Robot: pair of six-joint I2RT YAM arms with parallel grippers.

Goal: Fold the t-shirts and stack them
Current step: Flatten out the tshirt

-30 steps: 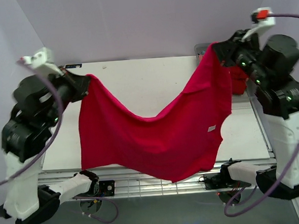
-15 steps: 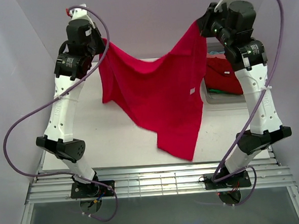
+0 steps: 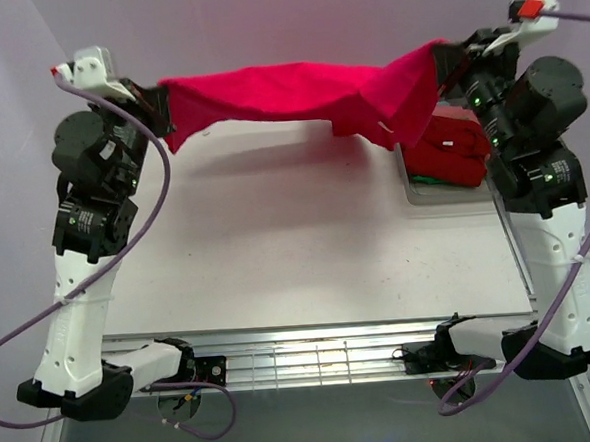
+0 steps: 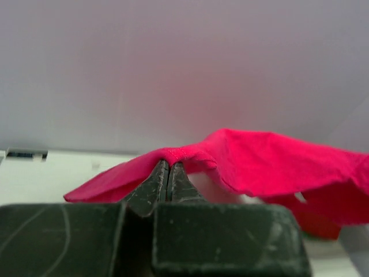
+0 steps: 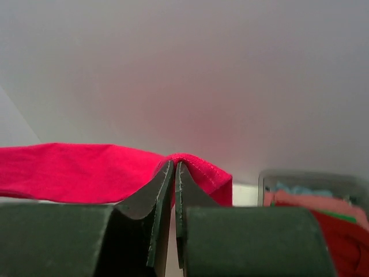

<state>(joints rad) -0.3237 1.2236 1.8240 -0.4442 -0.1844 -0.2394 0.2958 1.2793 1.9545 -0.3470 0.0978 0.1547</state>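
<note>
Left gripper [image 3: 158, 102]: upper left of the top view, raised over the far left edge of the table. Its jaws are pressed together on a hem of the shirt, and the left wrist view shows red cloth pinched right at the tips.
Shirt [image 3: 287, 89]: red, held in the air between the two grippers, across the top of the frame.
Shirt axis: the long axis runs left to right and is nearly level, so one end points at each gripper. The cloth is pulled out into a band.
Shirt hang: a loose fold droops right of centre, close to the right gripper, with its lower edge in front of the bin.
Table [image 3: 277, 252]: white, below the shirt. Whether any cloth touches it cannot be told.
Right gripper [image 3: 446, 66]: upper right, raised. Its jaws are clamped on another hem of the shirt, and the right wrist view shows the stitched edge folded over the tips.
Bin [image 3: 410, 188]: at the table's right edge, just below the right gripper, partly hidden by the shirt and the arm.
Bin contents: a heap of clothes [image 3: 456, 151], mostly red, with a green strip at the near edge. The right wrist view also shows light blue and pinkish-red pieces.
</note>
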